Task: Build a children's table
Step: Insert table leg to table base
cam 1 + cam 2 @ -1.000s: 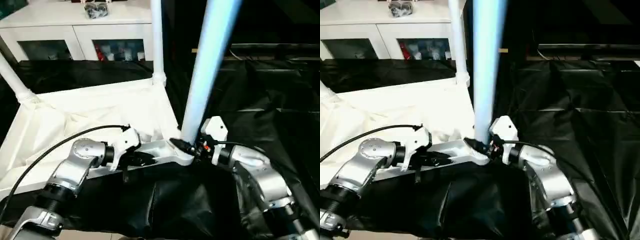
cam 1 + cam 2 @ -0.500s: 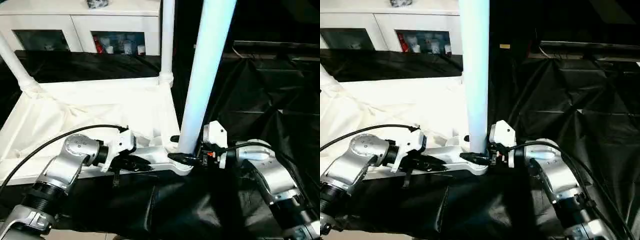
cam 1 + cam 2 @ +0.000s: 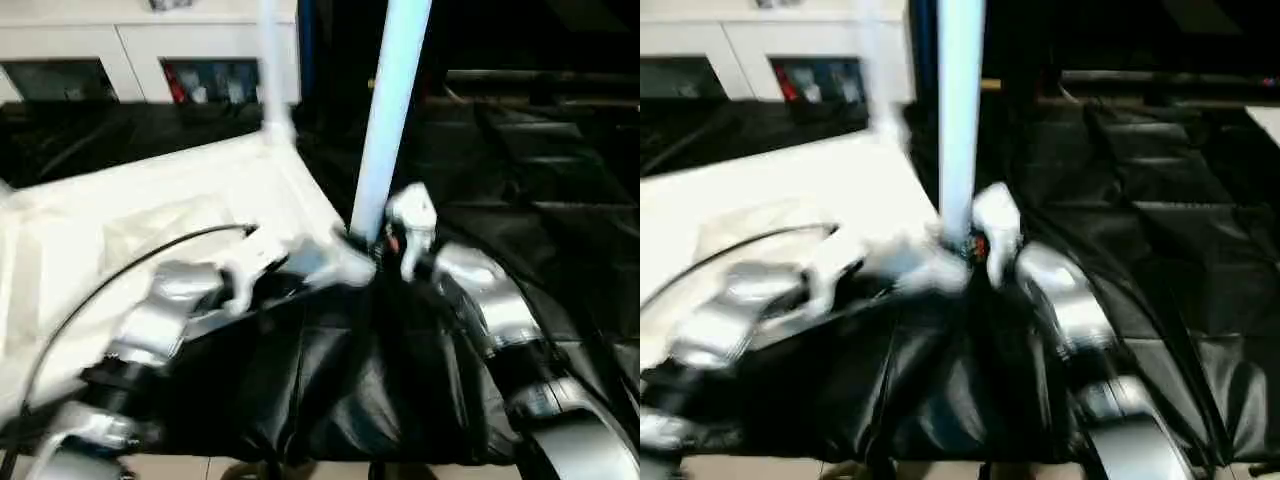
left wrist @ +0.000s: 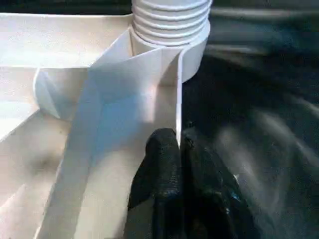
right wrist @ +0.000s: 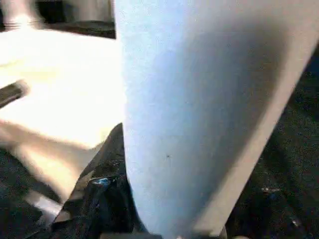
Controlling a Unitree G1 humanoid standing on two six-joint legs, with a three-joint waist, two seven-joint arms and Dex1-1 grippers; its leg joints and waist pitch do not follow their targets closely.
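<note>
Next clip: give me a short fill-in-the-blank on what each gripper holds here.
1. The left gripper is shut on the tabletop's thin ____.
2. The right gripper clasps the upright ____ at its base.
3. Under the tabletop lies a ____ sheet.

Missing words: rim; leg; black

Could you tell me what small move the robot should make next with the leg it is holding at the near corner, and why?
Probably keep turning the whole table by the leg and edge: the right gripper grips the leg's base, the left gripper pinches the tabletop edge.
</note>
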